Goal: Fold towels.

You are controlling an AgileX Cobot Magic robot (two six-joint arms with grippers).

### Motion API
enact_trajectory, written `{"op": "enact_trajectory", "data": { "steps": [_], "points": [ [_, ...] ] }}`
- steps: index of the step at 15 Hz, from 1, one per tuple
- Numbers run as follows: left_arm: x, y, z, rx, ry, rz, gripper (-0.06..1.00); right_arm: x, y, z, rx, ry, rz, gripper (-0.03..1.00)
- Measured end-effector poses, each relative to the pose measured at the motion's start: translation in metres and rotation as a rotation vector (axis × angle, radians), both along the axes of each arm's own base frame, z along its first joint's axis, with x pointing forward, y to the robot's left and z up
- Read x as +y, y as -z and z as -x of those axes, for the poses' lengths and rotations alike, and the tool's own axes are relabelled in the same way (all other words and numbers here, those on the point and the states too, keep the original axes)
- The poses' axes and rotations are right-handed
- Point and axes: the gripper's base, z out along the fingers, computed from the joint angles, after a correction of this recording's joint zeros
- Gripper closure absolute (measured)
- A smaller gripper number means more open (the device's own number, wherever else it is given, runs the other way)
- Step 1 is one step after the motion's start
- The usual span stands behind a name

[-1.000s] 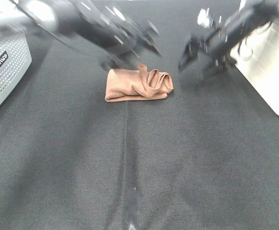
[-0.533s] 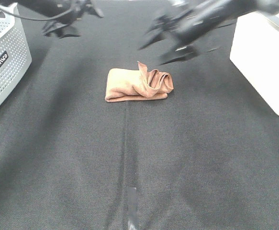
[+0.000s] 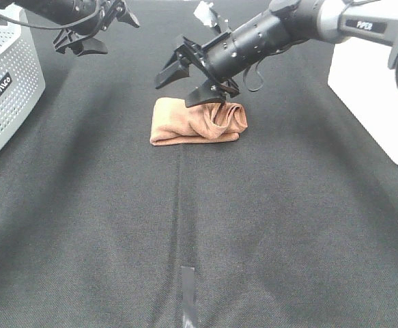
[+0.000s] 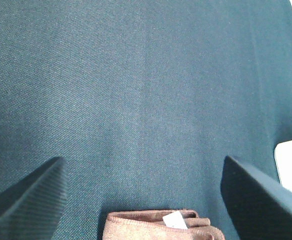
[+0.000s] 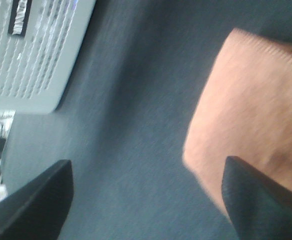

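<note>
While left gripper [image 3: 93,31] hangs high at far left beside white perforated plastic basket [image 3: 4,89], fingers spread, holding nothing, reddish-brown rectangular microfiber towel [image 3: 197,121] lies mid-bench on dark woven bench cloth [image 3: 199,232], folded into bundle. Long axis runs left-right across bench; smooth folded end points left, rumpled loose layers bunch at right end. Right gripper [image 3: 188,78] hovers over towel's far edge, fingers open, empty. Risk: pinching only top loose flap would drag bundle open, undoing fold; white bin [image 3: 379,89] stands far right.
</note>
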Motion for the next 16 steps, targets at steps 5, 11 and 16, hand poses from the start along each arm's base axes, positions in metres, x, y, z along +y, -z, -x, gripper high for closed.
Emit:
{"op": "enact_trajectory", "data": {
  "steps": [5, 11, 16],
  "points": [
    [0.000, 0.001, 0.001, 0.018, 0.012, -0.001, 0.16, -0.031, 0.032, -0.012, 0.053, 0.081, 0.146, 0.20],
    [0.000, 0.003, 0.003, 0.035, 0.028, -0.019, 0.15, -0.089, 0.036, -0.028, 0.091, 0.183, 0.199, 0.20],
    [0.000, 0.002, 0.004, 0.041, 0.034, -0.022, 0.15, -0.103, 0.037, -0.030, 0.098, 0.193, 0.220, 0.20]
  ]
}}
